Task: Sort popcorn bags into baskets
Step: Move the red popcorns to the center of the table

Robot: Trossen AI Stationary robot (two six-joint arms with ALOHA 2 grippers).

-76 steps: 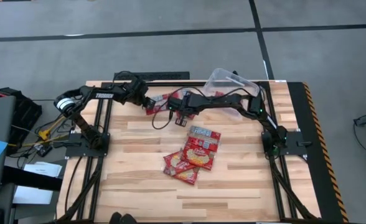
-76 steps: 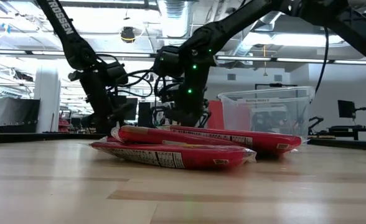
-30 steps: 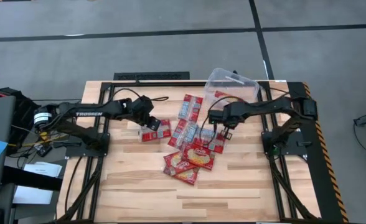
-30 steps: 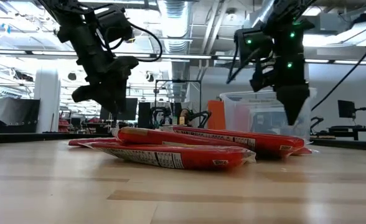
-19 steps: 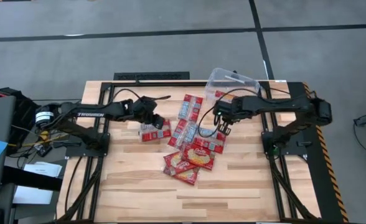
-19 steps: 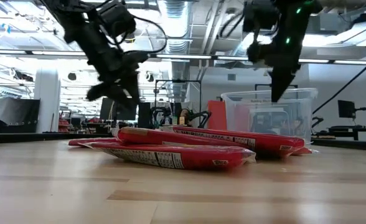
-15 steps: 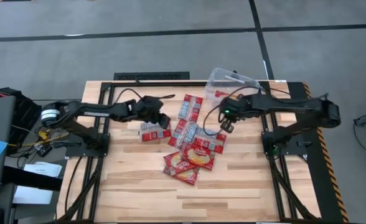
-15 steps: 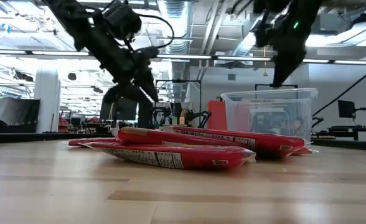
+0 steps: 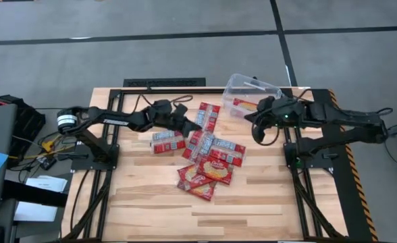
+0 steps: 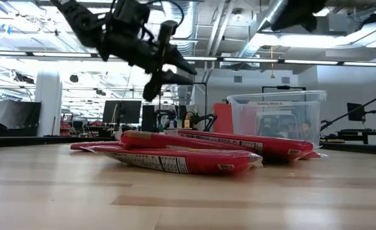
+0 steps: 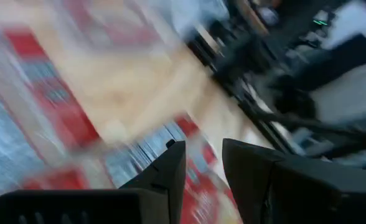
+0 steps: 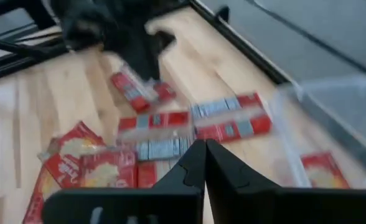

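Observation:
Several red popcorn bags (image 9: 210, 160) lie flat in a loose pile mid-table, some overlapping; in the low view the pile (image 10: 188, 153) sits in front. One bag (image 9: 167, 142) lies alone to the pile's left, another (image 9: 207, 115) toward the far edge. The clear tub (image 9: 254, 86) stands at the far right, with one bag (image 9: 242, 103) inside. My left gripper (image 9: 193, 121) hovers open above the bags, near the far one, holding nothing. My right gripper (image 9: 255, 123) is raised beside the tub's near side, shut and empty.
The near half of the wooden table (image 9: 205, 209) is bare board. The arm bases stand at the left edge (image 9: 97, 152) and the right edge (image 9: 306, 152). Black rails run along the far edge (image 9: 165, 82).
My left gripper has risen from beside the lone bag and swung toward the table's right, over the far bags. My right gripper has lifted off the pile and drawn toward the tub. Some bags have moved from where they lay.

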